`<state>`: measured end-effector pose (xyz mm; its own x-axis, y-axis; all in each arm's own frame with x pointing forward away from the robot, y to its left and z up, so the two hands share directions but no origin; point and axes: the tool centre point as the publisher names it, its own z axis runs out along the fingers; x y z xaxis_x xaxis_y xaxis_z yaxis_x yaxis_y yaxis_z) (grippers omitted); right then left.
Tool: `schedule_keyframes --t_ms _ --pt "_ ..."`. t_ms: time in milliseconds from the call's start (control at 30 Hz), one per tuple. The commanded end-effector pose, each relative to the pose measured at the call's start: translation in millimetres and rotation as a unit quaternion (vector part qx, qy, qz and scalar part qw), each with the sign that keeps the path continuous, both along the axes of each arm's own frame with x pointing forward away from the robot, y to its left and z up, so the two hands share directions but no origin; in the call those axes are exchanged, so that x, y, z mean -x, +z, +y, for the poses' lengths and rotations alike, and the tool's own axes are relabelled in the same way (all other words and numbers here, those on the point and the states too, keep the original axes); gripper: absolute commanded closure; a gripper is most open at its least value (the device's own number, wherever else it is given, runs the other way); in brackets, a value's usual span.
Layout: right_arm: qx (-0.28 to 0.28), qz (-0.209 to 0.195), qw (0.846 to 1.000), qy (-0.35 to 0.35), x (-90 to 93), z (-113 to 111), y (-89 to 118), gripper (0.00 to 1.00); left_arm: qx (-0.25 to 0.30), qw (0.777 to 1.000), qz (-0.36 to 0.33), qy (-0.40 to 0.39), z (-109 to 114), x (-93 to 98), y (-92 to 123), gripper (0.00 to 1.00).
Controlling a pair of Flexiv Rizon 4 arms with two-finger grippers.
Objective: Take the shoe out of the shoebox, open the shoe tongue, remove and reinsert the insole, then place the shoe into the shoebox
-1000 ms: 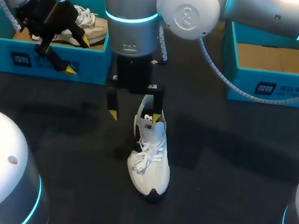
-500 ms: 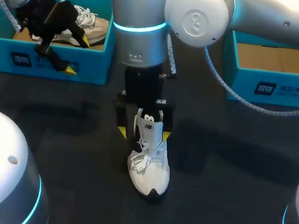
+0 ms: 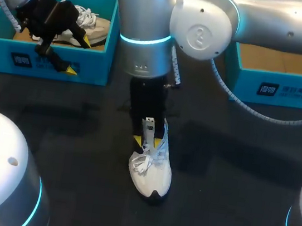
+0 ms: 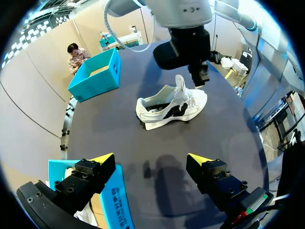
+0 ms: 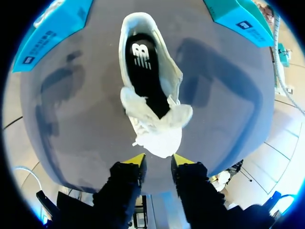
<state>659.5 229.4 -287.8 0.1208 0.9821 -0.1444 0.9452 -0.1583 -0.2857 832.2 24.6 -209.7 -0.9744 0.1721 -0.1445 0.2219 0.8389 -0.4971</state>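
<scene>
The white sneaker (image 3: 150,175) stands on the dark surface (image 3: 234,158), out of its box. My right gripper (image 5: 157,161) has its fingers pinched on the soft tongue (image 5: 157,138). The light shoe may lift, so I'd hold the tongue's top edge. My left gripper (image 4: 151,162) has its fingers wide apart.

White shoe (image 3: 150,172) with black sole patches and a black insole (image 5: 145,71) bearing a white logo. Dark grey table (image 3: 232,175). Left box (image 3: 45,61) and right box (image 3: 289,87) are turquoise, brown inside. My left gripper (image 4: 151,159) is black, tipped yellow.
</scene>
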Motion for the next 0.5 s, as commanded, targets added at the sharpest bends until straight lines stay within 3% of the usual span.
schedule_keyframes --t_ms 33,500 --pt "-0.002 0.007 1.0 0.002 -8.9 -3.9 -10.3 0.75 -0.001 1.0 0.001 -0.001 0.0 -1.2 -0.1 0.0" --pt "-0.001 0.01 1.0 0.018 -37.7 -18.0 -26.1 0.79 -0.001 1.0 0.001 -0.001 0.0 -1.2 -0.1 0.0"
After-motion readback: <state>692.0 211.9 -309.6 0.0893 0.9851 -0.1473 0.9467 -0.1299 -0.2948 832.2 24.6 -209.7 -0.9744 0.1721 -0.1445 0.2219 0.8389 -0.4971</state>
